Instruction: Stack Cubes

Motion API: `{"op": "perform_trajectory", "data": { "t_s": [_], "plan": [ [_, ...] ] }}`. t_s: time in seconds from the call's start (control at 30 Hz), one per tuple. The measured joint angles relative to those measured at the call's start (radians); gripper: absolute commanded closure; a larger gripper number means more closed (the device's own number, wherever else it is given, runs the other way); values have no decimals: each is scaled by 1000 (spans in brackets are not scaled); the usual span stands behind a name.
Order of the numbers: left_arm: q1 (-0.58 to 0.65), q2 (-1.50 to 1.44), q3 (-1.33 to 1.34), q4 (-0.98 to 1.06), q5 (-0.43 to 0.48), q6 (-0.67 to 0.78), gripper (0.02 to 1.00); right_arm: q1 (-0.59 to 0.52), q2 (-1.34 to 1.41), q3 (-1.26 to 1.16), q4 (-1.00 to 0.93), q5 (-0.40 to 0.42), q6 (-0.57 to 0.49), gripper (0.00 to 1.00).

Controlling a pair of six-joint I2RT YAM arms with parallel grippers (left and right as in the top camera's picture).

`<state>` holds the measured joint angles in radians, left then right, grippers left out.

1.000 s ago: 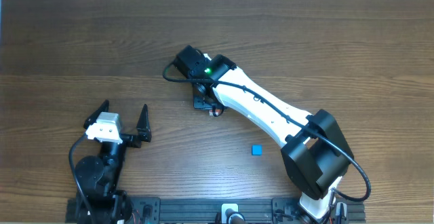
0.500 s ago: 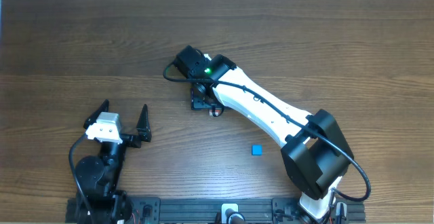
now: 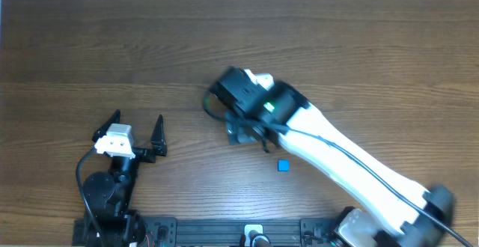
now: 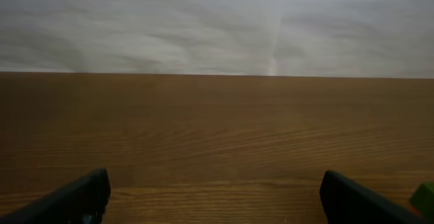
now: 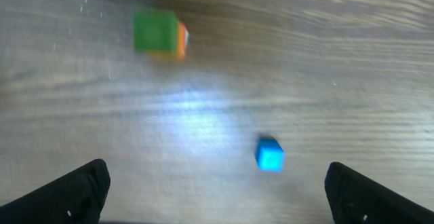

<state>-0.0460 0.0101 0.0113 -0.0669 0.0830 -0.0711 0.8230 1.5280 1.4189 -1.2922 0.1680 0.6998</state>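
Right arm (image 3: 329, 157) comes in from the 5 o'clock corner of the desk (image 3: 359, 45) and reaches toward the middle. Right jaws hang above the wood, spread wide, gripping nothing. Its fingers (image 5: 81, 190) sit far apart in the right wrist view, with bare desk between them.

Blue cube (image 3: 283, 165) lies flat on the desk by itself, at about 5 o'clock from the right jaws in the top view. It is near them, not touched and not between them.

Below the right wrist camera, the green cube (image 5: 154, 31) sits on top of the orange cube (image 5: 182, 39). Only a thin orange edge shows past the green one, with a white cube under the orange, so it is a three-high stack with green uppermost. The stack and the blue cube are apart, with open wood between them. The stack is farther out from the right jaws than the blue cube is. Cannot tell how squarely the green cube sits, as that spot is blurred.

Left arm (image 3: 112, 180) stands at about 8 o'clock on the desk. Left jaws are also wide open and hold nothing. They sit roughly at 9 o'clock from the right jaws, well apart from all four cubes. The left wrist view shows its two dark fingers (image 4: 74, 197) spread apart over plain wood.
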Motion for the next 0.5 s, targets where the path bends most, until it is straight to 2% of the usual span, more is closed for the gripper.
{"op": "perform_trajectory", "data": {
  "t_s": [0.27, 0.5],
  "plan": [
    [0, 0, 0, 0, 0, 0, 18, -29, -271, -431, 80, -5, 11, 18],
    [0, 0, 0, 0, 0, 0, 18, -51, -286, -634, 261, -32, 13, 40]
  ]
}}
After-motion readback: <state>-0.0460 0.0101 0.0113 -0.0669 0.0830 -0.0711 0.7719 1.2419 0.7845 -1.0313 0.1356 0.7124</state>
